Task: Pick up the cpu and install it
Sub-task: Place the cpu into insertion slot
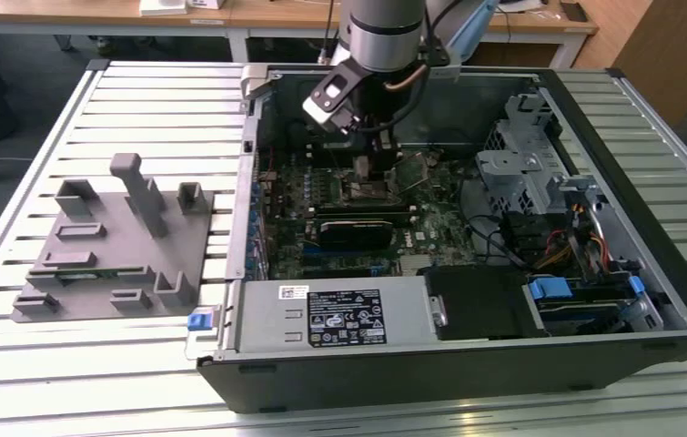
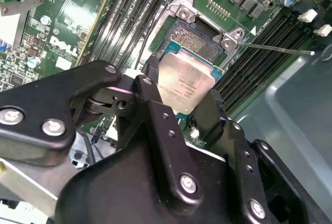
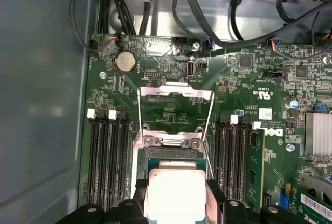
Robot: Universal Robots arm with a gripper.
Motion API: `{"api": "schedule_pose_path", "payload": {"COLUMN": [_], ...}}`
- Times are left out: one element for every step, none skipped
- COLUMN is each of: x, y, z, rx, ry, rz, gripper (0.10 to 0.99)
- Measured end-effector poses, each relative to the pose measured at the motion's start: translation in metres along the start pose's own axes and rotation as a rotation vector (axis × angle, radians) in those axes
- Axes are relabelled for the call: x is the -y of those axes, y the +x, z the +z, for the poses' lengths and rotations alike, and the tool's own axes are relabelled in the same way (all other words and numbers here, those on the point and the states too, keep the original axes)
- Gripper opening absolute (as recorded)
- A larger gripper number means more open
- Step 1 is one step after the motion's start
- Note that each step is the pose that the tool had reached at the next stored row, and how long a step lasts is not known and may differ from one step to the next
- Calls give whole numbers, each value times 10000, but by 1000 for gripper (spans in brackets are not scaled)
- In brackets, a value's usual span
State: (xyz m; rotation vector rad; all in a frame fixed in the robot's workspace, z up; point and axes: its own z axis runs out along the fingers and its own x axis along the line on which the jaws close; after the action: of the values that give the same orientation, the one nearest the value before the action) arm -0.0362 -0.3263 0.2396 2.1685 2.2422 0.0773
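Cpu: a small, flat, square chip (image 2: 185, 81) is seen in both wrist views (image 3: 174, 190). Its top is a pale silver-white metal plate with rounded corners and faint print that cannot be read. A thin green rim is visible around the plate in the second wrist view.

Pincer: it (image 2: 184, 99) is closed on the cpu, which is clamped at two opposite edges by the black fingers (image 2: 155, 110). The same grasp is shown in the first wrist view (image 3: 175, 203).

Place of the cpu: it is held just over the socket (image 3: 168, 149) on the green circuit board (image 3: 244, 73). Whether it touches the socket cannot be told.

Socket: its grid of contacts is partly exposed beyond the chip (image 2: 199, 37). The metal retaining frame (image 3: 176, 97) is swung up and open behind it.

Surroundings on the board: rows of black memory slots (image 3: 109, 151) are set on both sides of the socket, and a coin battery (image 3: 125, 61) is mounted beyond the frame.

Arm: it (image 1: 386, 32) is lowered into the open computer case (image 1: 634, 182), with the pincer (image 1: 368, 168) above the board.

Table: the case is laid on a slatted table (image 1: 149, 100). A grey fixture (image 1: 113, 246) stands beside the case, at the exterior view's left.
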Motion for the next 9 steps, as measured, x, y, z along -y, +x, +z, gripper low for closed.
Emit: {"api": "schedule_pose_path", "payload": {"x": [1,2,3,4,4,8,12,15,20], "y": [0,1,3,5,5,5,5,5,5], "z": [11,20,29,37,47,59,74,90,106], "rx": [0,1,1,2,3,7,11,13,13], "ry": [0,0,0,0,-1,-1,0,-1,-1], "rz": [2,9,22,37,50,58,58,57,56], "gripper": [525,525,525,525,525,525,525,525,525]}}
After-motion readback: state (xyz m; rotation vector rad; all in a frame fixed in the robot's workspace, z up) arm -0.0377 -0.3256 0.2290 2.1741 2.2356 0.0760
